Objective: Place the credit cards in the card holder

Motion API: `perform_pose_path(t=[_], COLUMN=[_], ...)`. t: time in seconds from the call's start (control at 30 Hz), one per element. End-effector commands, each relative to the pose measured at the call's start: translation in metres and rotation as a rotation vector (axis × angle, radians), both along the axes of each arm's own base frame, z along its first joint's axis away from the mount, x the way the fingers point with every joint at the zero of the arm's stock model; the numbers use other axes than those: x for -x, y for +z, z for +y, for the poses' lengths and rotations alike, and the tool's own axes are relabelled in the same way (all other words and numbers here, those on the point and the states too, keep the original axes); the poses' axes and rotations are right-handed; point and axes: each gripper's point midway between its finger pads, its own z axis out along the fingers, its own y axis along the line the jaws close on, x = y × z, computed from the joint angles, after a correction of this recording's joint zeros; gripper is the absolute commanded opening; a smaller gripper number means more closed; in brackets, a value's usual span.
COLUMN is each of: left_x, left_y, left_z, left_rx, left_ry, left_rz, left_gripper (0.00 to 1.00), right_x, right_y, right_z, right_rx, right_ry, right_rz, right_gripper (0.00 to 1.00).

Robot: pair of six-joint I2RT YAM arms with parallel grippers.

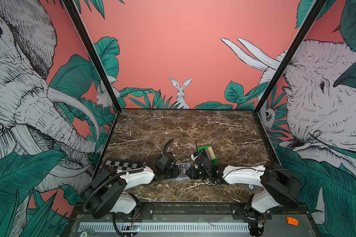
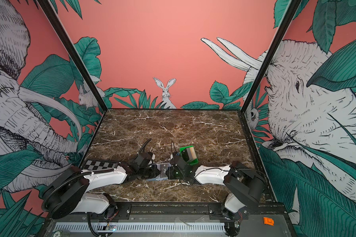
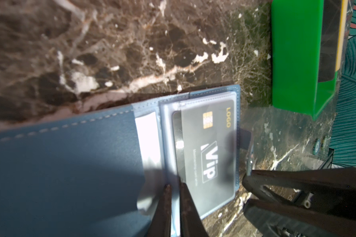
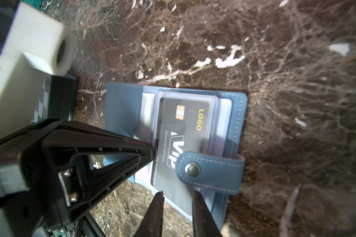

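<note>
Here the card holder [image 4: 234, 115] lies open near the middle of the tabletop's [image 1: 193, 127] front edge. The left gripper [image 3: 174, 184] pinches its clear sleeve's edge, likely to steady it, with the black VIP card [image 4: 185, 123] partly inside. The right gripper [image 4: 178, 194], jaws apart and empty, hangs just beside the card's end, probably to nudge it. More cards [image 1: 209, 153] wait in the green tray [image 1: 205, 147].

from here i see a slate-blue wallet [image 4: 121, 106] with pale stitching and a silver snap [image 4: 192, 169]. the card [image 4: 185, 123] is black, with white "vip" lettering, a gold "logo" and a gold chip. the bench [image 4: 275, 61] is dark brown marble veined in white. the tray [image 3: 294, 57] is bright green, the plate [image 1: 123, 164] black-and-white check. the walls [image 1: 183, 41] are salmon pink with green leaves and ink-drawn grey-white animals.
</note>
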Motion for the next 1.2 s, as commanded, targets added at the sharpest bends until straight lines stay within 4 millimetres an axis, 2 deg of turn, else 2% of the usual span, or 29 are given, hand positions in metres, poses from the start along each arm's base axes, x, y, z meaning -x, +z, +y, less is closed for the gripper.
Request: perform_pose_path(t=[0.0,0.3,0.77,1.17], left_x=[0.014,0.014,0.014,0.014], left_y=[-0.02,-0.019,-0.019,-0.018], left_z=[0.013,0.012,0.011,0.01], left_rx=[-0.071,-0.068,-0.048,-0.045], left_ry=[-0.005,-0.002,0.002,0.002], left_rz=[0.054,0.052,0.051,0.047], left_gripper=[0.13,0.12,0.12,0.12], right_x=[-0.003,-0.003,-0.002,-0.001], right_y=[0.001,-0.005,-0.009,-0.006], right_z=[-0.003,-0.006,-0.001,0.003], right_rx=[-0.004,0.021,0.011,-0.01], right_ry=[-0.02,-0.032,-0.018,-0.004], right_rz=[-0.002,0.011,0.029,0.023], right_gripper=[0.25,0.25,0.25,0.25])
